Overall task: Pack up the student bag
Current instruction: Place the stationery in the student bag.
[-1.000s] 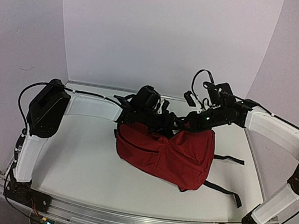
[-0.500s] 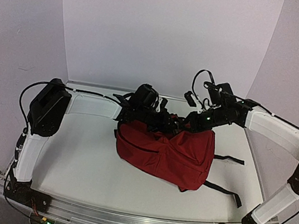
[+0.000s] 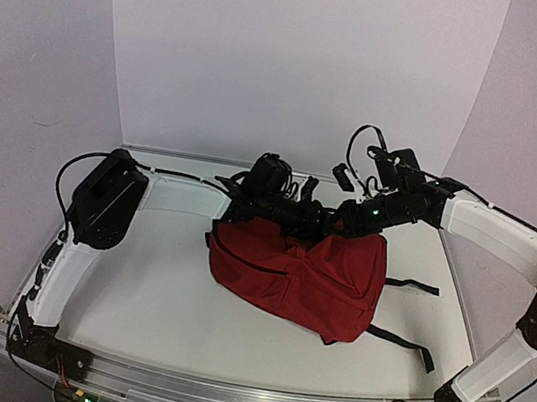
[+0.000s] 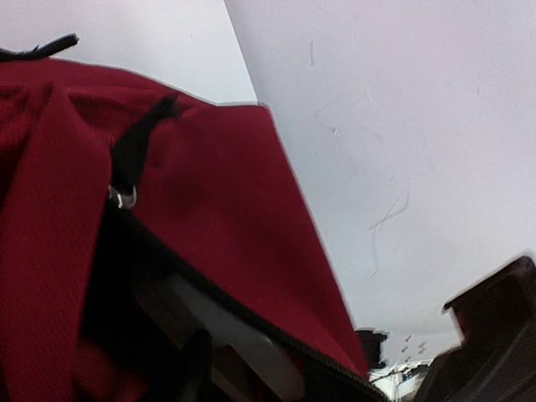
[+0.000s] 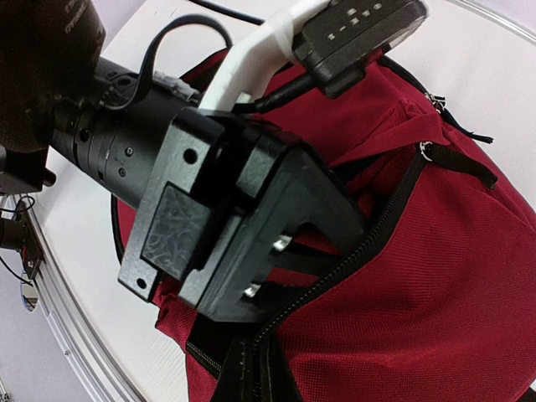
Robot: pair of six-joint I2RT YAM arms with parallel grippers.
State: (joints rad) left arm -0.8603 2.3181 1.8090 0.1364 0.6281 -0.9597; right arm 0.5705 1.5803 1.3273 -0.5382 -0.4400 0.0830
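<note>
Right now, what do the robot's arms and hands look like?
The left arm and right arm are white tubes joined by chunky black joints, with thin black cables looping alongside. The left hand and right hand are black and blocky. The left hand's finger has a bumpy dark pad.

left end effector [image 3: 295, 212] shifted right

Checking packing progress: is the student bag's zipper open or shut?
Open: on the student bag, the zipper gapes apart in the right wrist view, and the left end effector reaches into the gap.
</note>
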